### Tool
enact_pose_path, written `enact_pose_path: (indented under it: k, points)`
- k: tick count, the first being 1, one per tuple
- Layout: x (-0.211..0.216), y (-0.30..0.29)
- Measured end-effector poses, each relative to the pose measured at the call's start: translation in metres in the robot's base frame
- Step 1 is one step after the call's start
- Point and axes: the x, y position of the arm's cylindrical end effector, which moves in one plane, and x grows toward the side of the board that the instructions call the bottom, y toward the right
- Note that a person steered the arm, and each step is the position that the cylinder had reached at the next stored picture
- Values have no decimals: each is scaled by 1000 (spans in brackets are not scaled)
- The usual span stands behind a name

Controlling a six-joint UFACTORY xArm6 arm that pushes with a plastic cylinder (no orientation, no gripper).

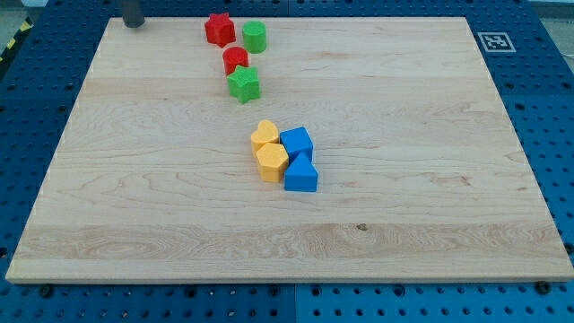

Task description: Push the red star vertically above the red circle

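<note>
The red star [218, 29] lies near the view's top edge of the wooden board [404, 179]. The red circle [235, 60] lies just below it and slightly to the right, apart from it. My tip [134, 23] is a dark rod end at the board's top left corner, well to the left of the red star and touching no block.
A green circle [255, 37] sits right of the red star. A green star [244, 84] touches the red circle from below. Mid-board, a yellow heart [265, 135], a yellow hexagon [271, 162], a blue cube [296, 143] and a blue triangle [301, 174] cluster together.
</note>
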Motion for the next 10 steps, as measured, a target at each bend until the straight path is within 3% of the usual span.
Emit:
enact_pose_path:
  k: [1, 3, 8, 10]
  points:
    - [5, 7]
    - [9, 83]
    - [16, 122]
    - [-16, 125]
